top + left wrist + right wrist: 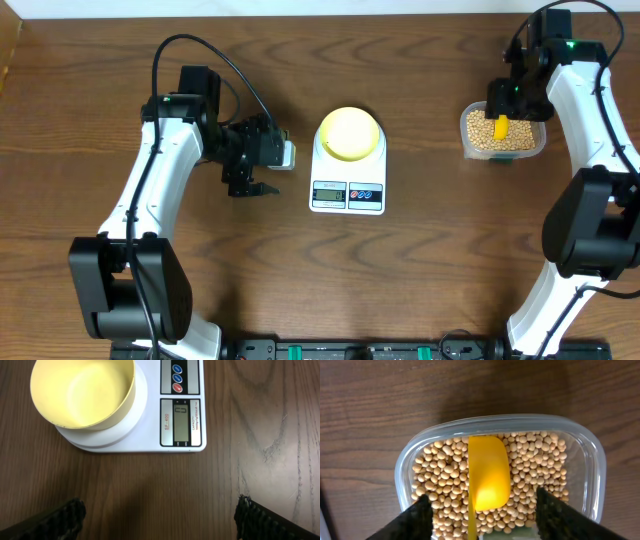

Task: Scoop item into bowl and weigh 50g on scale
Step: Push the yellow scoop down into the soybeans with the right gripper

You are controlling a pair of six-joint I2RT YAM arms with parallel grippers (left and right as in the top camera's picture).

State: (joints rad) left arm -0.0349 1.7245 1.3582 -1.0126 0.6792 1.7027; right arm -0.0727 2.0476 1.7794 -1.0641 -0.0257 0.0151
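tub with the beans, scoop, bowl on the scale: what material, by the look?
Tub: clear plastic, glossy; the beans show through its wall.
Scoop: yellow plastic, smooth, slightly shiny with a soft highlight.
Bowl: pale yellow, matte, thin even wall; probably plastic, though ceramic can't be ruled out.

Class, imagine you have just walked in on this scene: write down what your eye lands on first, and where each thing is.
A bright yellow scoop lies on tan beans in a clear container at the right side of the table, between the fingers of the right arm's open tool. At the centre, an empty pale yellow bowl sits on a white scale whose display reads zero.
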